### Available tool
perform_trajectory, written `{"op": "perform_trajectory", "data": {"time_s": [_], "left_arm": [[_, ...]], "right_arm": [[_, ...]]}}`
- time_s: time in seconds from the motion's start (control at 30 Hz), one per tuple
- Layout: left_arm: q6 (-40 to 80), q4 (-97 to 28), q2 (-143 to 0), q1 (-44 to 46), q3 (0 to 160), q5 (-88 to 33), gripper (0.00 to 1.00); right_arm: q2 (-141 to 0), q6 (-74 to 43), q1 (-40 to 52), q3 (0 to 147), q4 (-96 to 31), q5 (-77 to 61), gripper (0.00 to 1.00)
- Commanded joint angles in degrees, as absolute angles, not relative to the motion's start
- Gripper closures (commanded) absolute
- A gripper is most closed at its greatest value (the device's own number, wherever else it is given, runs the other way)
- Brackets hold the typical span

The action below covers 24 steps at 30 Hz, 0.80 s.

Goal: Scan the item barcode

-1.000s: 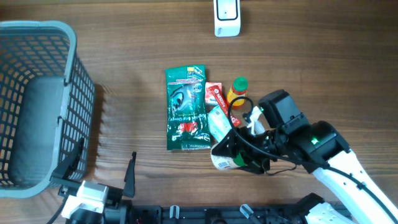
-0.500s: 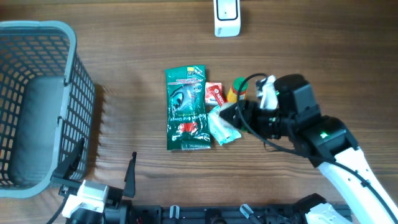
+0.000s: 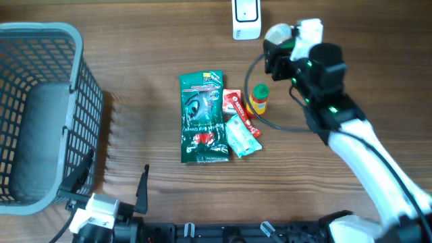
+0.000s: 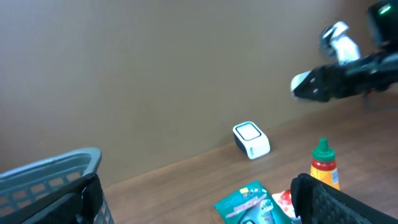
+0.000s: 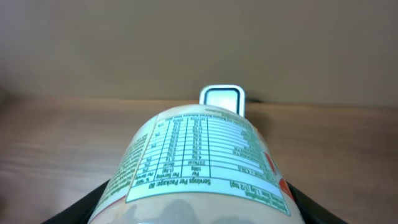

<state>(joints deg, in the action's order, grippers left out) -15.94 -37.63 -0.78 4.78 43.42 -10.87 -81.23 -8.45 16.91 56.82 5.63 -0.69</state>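
My right gripper (image 3: 275,48) is shut on a pale bottle (image 3: 278,34) with a green-edged nutrition label, held in the air just right of the white scanner (image 3: 246,17) at the table's far edge. In the right wrist view the bottle (image 5: 199,162) fills the lower frame between the dark fingers (image 5: 93,205). The scanner (image 5: 222,99) stands straight behind it. No barcode shows on the label side facing the camera. My left gripper (image 3: 111,182) is at the near left, open and holding nothing; its wrist view spans the table scene.
A green pouch (image 3: 201,116), a red packet (image 3: 233,102), a yellow sauce bottle (image 3: 258,99) and a teal-white packet (image 3: 241,137) lie clustered mid-table. A grey mesh basket (image 3: 74,40) stands at the left.
The right gripper has lifted the bottle from the near side of the cluster and carried it away to the far edge beside the scanner. The left arm has not moved.
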Motion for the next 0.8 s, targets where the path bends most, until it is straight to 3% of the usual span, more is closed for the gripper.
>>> {"op": "perform_trajectory", "data": {"time_s": [0.0, 0.1, 0.2, 0.5, 0.77], "left_arm": [[-16.25, -39.22, -0.25, 5.04, 43.05, -10.33, 0.0], [-16.25, -41.34, -0.25, 5.04, 43.05, -10.26, 0.0], [-16.23, -43.31, -0.25, 5.04, 43.05, -6.98, 0.0], [-16.25, -48.05, -0.27, 5.04, 43.05, -4.38, 0.0], [-16.25, -48.05, -0.27, 5.04, 43.05, -4.36, 0.0]], "right_arm": [[-89.14, -1.41, 13.65, 57.43, 16.05, 1.15, 0.49], [-97.08, 0.01, 10.35, 58.19, 28.4, -5.82, 0.46], [-105.41, 1.43, 9.45, 63.26, 32.42, -10.17, 0.46], [-128.38, 1.39, 9.56, 89.8, 29.65, -20.4, 0.46], [-133.71, 1.45, 11.92, 94.67, 30.28, -20.84, 0.46]]}}
